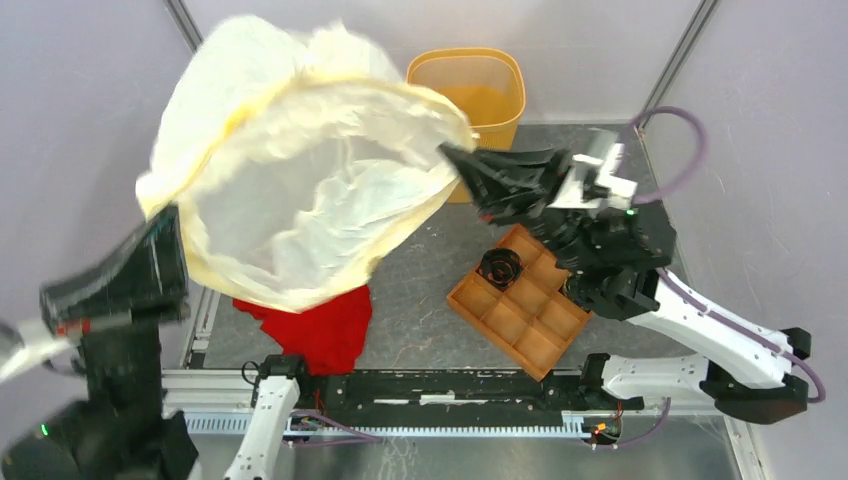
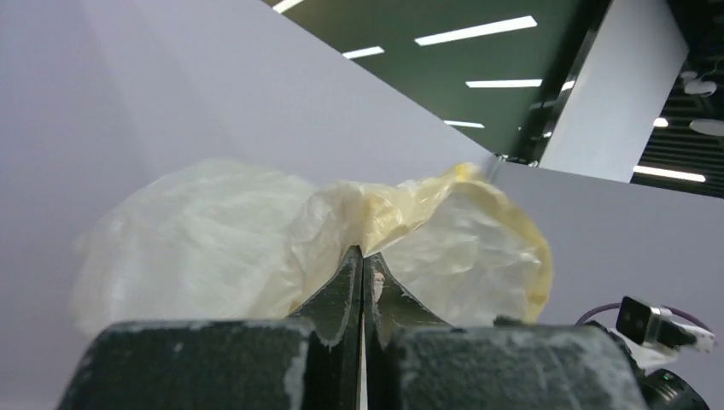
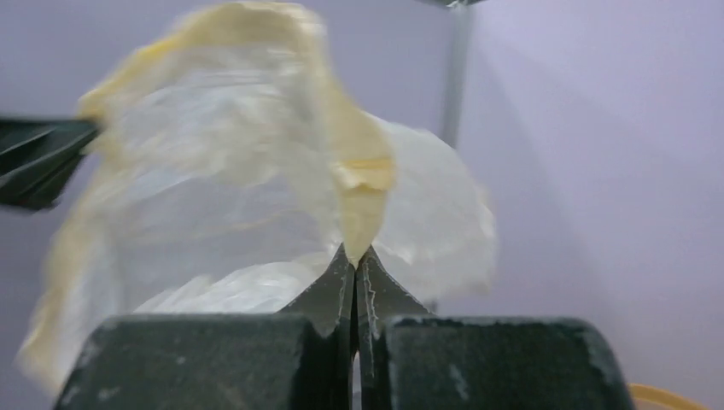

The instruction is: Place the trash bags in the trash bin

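The thin, wrinkly, cream-white translucent plastic bag [image 1: 310,200] is held up above the bench [image 1: 420,290], its mouth stretched wide. The left jaws are clenched on its rim at 8 o'clock and the right jaws at 2 o'clock. The tall orange-yellow translucent plastic bin [image 1: 518,90] stands at the bench's 12 o'clock; the bag is outside it.

thin wrinkly translucent plastic trash bags [image 1: 310,190]; glossy translucent plastic trash bin [image 1: 480,90]

Robotics lab cell: pale partition walls [image 1: 80,120], metal frame posts [image 3: 456,77], ceiling strip lights [image 2: 475,30] beyond
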Tool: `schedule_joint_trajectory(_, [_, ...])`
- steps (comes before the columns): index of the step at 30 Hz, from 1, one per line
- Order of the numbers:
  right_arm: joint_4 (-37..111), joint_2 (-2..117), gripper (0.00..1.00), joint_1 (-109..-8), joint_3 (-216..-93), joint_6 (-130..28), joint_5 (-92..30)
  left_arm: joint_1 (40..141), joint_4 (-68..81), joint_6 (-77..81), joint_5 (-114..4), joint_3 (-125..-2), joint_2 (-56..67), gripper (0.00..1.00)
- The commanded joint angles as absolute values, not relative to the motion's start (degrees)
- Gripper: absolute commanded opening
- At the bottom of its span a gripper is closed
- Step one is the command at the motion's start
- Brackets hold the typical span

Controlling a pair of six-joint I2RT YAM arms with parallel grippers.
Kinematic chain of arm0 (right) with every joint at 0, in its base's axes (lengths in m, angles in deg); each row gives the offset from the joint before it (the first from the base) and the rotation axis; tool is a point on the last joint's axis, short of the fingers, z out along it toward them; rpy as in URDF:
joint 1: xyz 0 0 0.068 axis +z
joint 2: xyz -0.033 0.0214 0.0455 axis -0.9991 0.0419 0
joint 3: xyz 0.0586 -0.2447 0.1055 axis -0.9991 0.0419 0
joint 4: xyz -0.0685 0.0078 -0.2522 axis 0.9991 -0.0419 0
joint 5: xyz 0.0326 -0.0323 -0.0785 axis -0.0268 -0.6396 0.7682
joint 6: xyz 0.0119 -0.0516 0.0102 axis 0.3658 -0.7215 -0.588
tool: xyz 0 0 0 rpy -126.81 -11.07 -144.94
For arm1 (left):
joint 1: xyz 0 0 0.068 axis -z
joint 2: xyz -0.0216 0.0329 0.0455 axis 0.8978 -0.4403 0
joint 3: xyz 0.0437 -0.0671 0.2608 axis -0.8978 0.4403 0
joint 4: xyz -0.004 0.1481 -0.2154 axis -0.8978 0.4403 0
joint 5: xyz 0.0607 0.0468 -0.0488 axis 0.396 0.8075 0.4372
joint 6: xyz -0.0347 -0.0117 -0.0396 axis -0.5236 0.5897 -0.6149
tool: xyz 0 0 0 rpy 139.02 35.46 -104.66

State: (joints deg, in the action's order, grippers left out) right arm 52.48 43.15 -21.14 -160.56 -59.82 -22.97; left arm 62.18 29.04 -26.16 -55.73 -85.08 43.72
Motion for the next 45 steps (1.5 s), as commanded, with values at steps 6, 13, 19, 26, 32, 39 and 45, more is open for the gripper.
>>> schedule_joint_trajectory(6, [54.5, 61.3, 0.00, -27.4, -138.3, -58.2, -13.0, 62.1, 50.6, -25.6, -44.7, -39.9, 42.5, 0.02])
schedule_joint_trajectory(13, [46.9, 63.0, 0.00, -28.0, -143.2, -54.8, -12.4, 62.1, 43.9, -27.2, -50.4, -45.5, 47.1, 0.02])
schedule_joint_trajectory(19, [31.2, 61.2, 0.01, -26.9, -175.3, -62.7, -12.7, 62.1, 32.1, -24.6, -65.5, -76.8, 40.0, 0.02])
schedule_joint_trajectory(26, [51.4, 45.3, 0.00, -25.4, -153.7, -62.5, -21.4, 62.2, 28.6, -25.6, -62.0, -74.7, 47.1, 0.02])
schedule_joint_trajectory(32, [50.3, 52.2, 0.00, -32.3, -134.9, -51.6, -19.7, 62.4, 52.6, -32.8, -39.5, -50.2, 48.0, 0.02])
schedule_joint_trajectory(39, [42.2, 51.3, 0.00, -36.0, -135.2, -51.9, -26.8, 62.4, 53.9, -34.2, -38.8, -57.7, 46.9, 0.02])
schedule_joint_trajectory(45, [42.2, 44.8, 0.00, -34.0, -145.5, -51.6, -30.7, 62.4, 40.1, -30.0, -48.6, -72.5, 48.7, 0.02])
